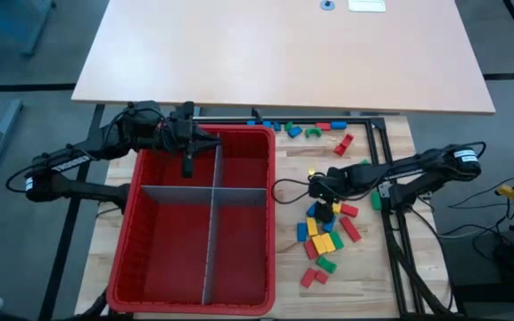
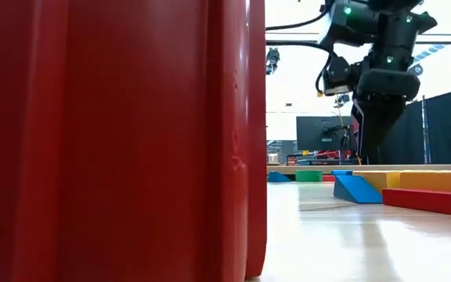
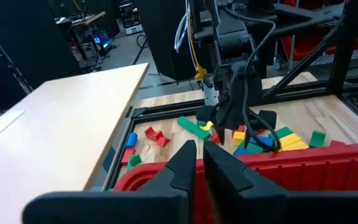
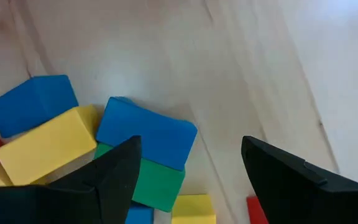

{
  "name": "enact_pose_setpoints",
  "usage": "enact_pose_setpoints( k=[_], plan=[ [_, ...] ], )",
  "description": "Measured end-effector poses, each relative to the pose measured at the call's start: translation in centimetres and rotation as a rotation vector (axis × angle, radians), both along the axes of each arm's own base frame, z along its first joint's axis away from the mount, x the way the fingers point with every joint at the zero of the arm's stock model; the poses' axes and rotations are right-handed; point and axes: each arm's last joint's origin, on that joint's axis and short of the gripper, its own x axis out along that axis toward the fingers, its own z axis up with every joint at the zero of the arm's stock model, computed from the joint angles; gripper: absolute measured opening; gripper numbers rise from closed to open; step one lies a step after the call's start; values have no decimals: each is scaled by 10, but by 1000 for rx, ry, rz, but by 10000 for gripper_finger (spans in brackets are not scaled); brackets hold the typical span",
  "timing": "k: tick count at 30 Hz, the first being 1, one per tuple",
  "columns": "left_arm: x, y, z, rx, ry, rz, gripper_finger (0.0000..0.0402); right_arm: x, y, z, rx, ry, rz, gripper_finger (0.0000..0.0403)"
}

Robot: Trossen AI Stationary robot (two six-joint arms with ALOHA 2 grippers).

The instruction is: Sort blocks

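Hovering over the blocks (image 1: 324, 234) clustered near the table's right edge, the right gripper (image 4: 188, 171) has its jaws spread, a blue block (image 4: 146, 132) lying crosswise just beyond them; left gripper (image 3: 199, 163), jaws nearly closed and empty, waits above the red bin (image 1: 239, 267).

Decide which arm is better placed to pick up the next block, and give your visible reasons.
Right. The right pincer hangs open directly over the pile of blocks beside the red bin. The left pincer is shut above the bin's far compartments, away from the pile.
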Motion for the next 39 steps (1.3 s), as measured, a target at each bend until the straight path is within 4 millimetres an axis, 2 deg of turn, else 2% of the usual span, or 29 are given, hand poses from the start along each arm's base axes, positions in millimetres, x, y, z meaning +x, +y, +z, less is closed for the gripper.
enact_pose_setpoints(
  k=[12,23,31,39],
  plan=[
    [0,0,0,13,6,-3,96,6,1,-17,9,75,15,278],
    [-1,0,-2,28,25,-8,163,10,0,-21,-64,104,251,286],
    [-1,0,-4,20,43,-8,178,9,1,-25,-90,145,422,283],
    [-1,0,-4,22,43,0,169,4,1,-29,-101,204,482,282]
  ],
)
